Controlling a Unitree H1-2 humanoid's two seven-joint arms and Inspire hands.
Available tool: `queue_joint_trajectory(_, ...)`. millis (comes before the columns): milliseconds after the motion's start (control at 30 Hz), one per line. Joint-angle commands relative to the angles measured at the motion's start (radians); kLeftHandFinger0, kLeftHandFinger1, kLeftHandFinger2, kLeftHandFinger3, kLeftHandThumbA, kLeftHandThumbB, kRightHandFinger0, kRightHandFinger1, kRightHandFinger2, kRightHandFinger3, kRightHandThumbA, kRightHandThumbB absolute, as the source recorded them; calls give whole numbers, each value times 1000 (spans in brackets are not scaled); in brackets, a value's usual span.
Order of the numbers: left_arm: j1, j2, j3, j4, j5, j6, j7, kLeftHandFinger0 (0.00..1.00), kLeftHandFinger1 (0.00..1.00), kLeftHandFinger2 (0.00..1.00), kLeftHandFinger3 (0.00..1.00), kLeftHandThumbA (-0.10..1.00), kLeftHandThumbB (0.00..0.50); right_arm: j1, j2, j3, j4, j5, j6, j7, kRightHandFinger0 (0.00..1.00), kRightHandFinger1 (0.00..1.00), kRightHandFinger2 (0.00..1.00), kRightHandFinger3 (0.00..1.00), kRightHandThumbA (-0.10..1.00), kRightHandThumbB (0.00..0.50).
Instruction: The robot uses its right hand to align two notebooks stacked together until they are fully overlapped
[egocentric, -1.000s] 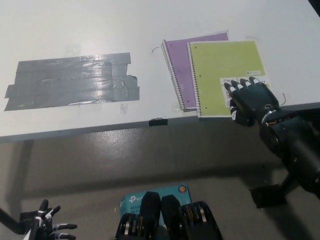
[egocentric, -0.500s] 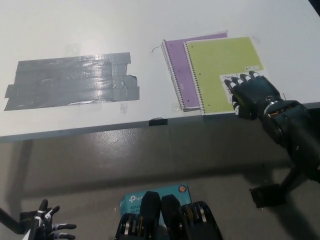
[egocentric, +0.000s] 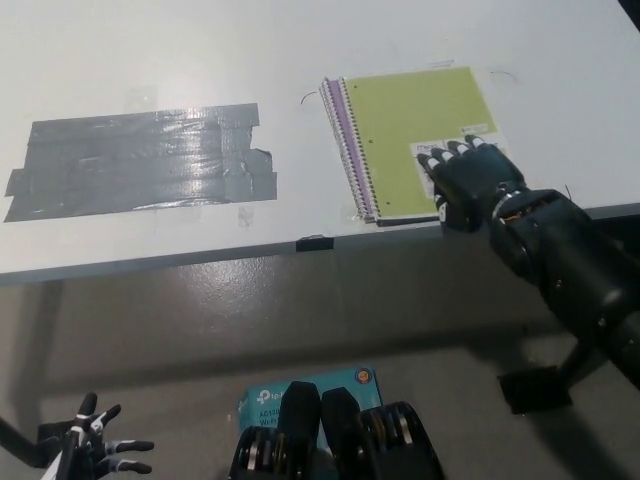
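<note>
A lime-green spiral notebook (egocentric: 420, 130) lies on the white table (egocentric: 300, 60), almost fully covering a purple notebook (egocentric: 334, 100), of which only a thin strip shows along the left edge. My black right hand (egocentric: 468, 185) rests flat on the green notebook's near right corner, fingers spread over its white label, holding nothing. My black and white left hand (egocentric: 95, 452) hangs low at the picture's bottom left, fingers apart, far from the table.
A large patch of grey tape (egocentric: 140, 160) covers the table's left part. The table's front edge (egocentric: 300, 248) runs just below the notebooks. A teal box (egocentric: 310, 390) lies on the floor below.
My right hand has slid the green notebook leftward over the purple one, so the wide purple band seen earlier has shrunk to a thin strip.
</note>
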Motion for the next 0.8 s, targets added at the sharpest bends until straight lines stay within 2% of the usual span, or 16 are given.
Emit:
queue_joint_trajectory(0, -2, 25, 2, -19, 0, -13, -20, 348, 448, 562, 1000, 1000, 500, -35, 22, 24, 26, -9, -41, 9, 1000, 1000, 1000, 1000, 1000, 500)
queue_joint_trajectory(100, -2, 22, 2, -25, -3, -4, -19, 345, 450, 566, 1000, 1000, 500, -46, 23, 35, 40, -16, -48, 2, 1000, 1000, 1000, 1000, 1000, 500)
queue_joint_trajectory(167, -3, 23, 1, -26, -4, -5, -22, 381, 463, 572, 1000, 1000, 500, -46, 21, 37, 47, -15, -53, -10, 1000, 1000, 1000, 1000, 1000, 500)
queue_joint_trajectory(267, -7, 26, -8, -24, 13, -12, -16, 354, 440, 550, 1000, 1000, 500, -45, 17, 37, 44, -11, -49, -4, 1000, 1000, 1000, 1000, 1000, 500)
queue_joint_trajectory(367, -7, 24, -7, -23, 8, -6, -18, 388, 456, 564, 1000, 1000, 500, -42, 12, 48, 46, -23, -51, -5, 1000, 1000, 1000, 1000, 1000, 500)
queue_joint_trajectory(433, -9, 25, -9, -24, 8, -7, -20, 354, 446, 548, 1000, 1000, 500, -39, 10, 41, 41, -13, -50, 1, 1000, 1000, 1000, 1000, 1000, 500)
queue_joint_trajectory(600, -9, 30, -15, -30, 14, -9, -20, 347, 445, 553, 1000, 1000, 500, -37, -2, 35, 38, -5, -56, 3, 1000, 1000, 1000, 1000, 1000, 500)
queue_joint_trajectory(767, -7, 35, -17, -24, 14, -17, -25, 384, 486, 557, 1000, 1000, 500, -43, -20, 35, 46, -10, -73, -13, 1000, 1000, 1000, 1000, 1000, 500)
